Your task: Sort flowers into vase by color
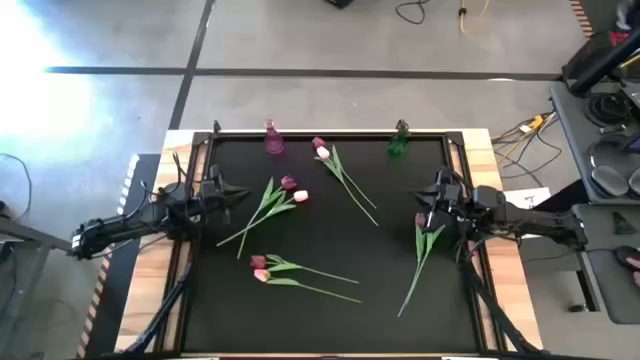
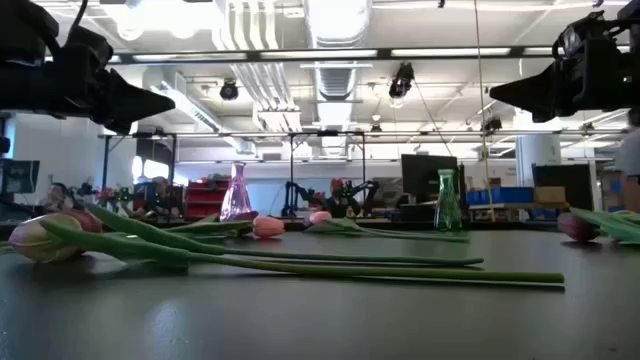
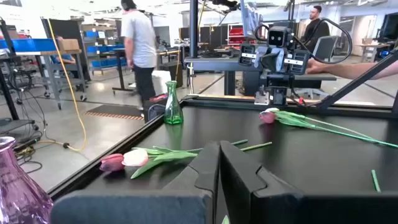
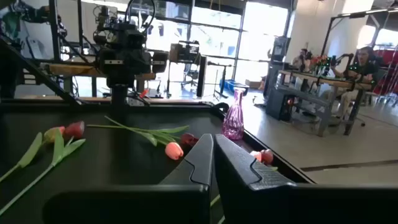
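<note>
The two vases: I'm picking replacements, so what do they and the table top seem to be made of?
The pink vase and the green vase look like tinted glass, or possibly clear plastic: the room shows through both in the low view, with bright glints. The table top looks like a matte black mat or board: flat, dark, only faintly sheened in the low view.

Overhead view straight down, low view level across table [image 1: 330,330], wrist views facing inward
</note>
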